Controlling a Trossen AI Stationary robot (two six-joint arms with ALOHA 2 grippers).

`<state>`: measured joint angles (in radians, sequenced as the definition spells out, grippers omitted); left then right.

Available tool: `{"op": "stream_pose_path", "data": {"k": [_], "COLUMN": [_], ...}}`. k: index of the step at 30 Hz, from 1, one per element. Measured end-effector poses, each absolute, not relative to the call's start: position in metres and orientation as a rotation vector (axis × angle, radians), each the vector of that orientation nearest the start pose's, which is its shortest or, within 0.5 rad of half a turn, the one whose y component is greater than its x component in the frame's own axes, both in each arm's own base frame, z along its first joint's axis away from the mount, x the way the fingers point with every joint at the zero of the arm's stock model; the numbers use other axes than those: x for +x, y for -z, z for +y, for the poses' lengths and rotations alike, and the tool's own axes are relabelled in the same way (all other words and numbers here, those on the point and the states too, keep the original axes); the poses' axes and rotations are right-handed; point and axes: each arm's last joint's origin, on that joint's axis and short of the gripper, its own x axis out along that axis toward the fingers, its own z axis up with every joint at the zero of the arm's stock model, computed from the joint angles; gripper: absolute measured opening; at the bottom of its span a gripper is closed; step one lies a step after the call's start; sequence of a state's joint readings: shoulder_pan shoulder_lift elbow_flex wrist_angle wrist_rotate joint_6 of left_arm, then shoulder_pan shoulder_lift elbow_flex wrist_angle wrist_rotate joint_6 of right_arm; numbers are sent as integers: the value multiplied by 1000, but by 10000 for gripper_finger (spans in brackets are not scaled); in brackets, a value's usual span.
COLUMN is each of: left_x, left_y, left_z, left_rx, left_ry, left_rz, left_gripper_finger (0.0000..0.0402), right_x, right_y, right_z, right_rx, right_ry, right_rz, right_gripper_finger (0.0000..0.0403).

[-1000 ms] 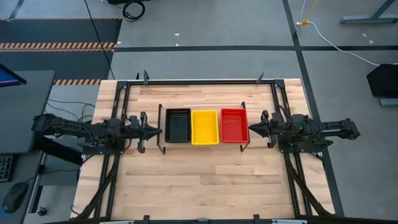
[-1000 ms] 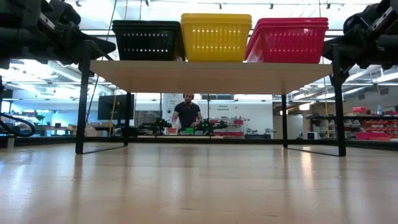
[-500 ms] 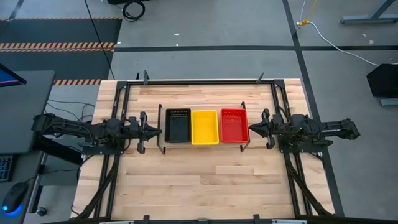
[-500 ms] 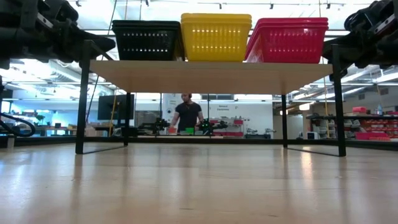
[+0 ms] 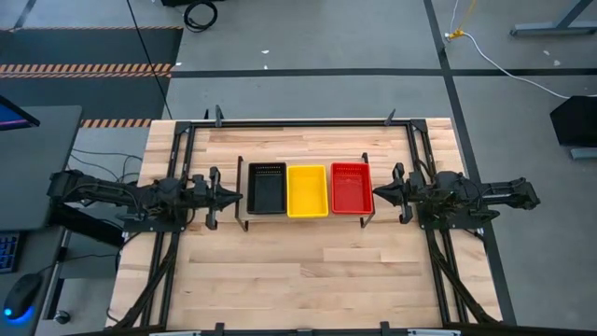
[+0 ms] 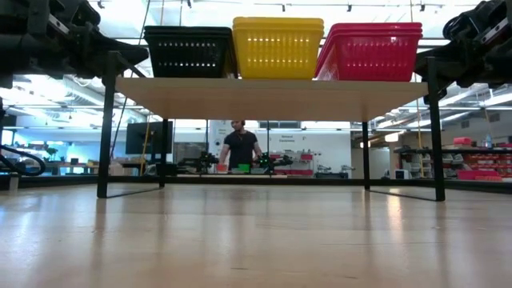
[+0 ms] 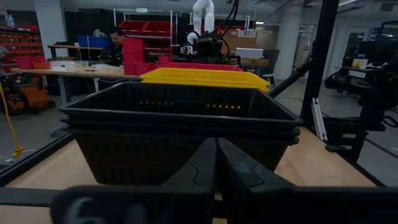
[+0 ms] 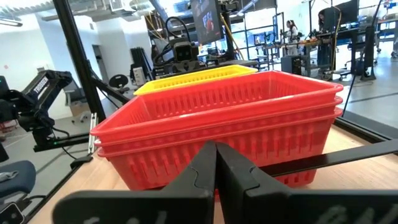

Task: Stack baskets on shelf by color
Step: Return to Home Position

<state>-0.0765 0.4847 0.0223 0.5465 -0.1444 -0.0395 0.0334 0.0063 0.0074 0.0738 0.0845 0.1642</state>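
Nothing on the table has shifted since half a second ago: both arms and all three stacks sit in the same places, and only in the full second before does the left arm's edge show a slight change in the low view. The left gripper [image 5: 233,194] hovers with its fingers [image 7: 242,174] pressed together tip to tip, holding nothing. The black baskets [image 5: 267,188] stand just ahead of those fingertips, apart from them. The right gripper [image 5: 376,193] mirrors it from the other end, its fingers [image 8: 249,177] likewise closed on each other and empty, with the red baskets [image 5: 352,187] just in front of their tips and not touching. The yellow baskets [image 5: 308,190] lie between the two, beyond the black stack as seen from the left fingers and beyond the red one from the right. All three nested stacks rest open side up on the shelf [image 6: 272,98], side by side and touching or nearly so. Each basket's long axis runs across the line joining the two sets of fingertips, from the table's [image 5: 298,271] near side to its far side, while the shelf's own length runs along that line. A long side wall of the black stack faces the left fingers, and the red stack shows three rims. A person [image 6: 240,146] stands far behind in the room.
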Motion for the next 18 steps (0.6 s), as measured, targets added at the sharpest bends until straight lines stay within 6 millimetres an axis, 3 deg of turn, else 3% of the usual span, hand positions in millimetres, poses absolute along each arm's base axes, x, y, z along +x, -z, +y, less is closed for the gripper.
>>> {"op": "stream_pose_path", "data": {"k": [8, 18], "left_x": [128, 128], "left_y": [-180, -180], "left_z": [-6, -6], "left_rx": [-49, -49], "left_ry": [-66, -67], "left_rz": [-88, -90], "left_gripper_finger": [32, 19], "right_x": [97, 97], "right_y": [-173, -173], "right_z": [1, 1], "right_rx": [169, 169], "right_ry": [45, 45], "right_rz": [-79, -79], "right_gripper_finger": [12, 12]}}
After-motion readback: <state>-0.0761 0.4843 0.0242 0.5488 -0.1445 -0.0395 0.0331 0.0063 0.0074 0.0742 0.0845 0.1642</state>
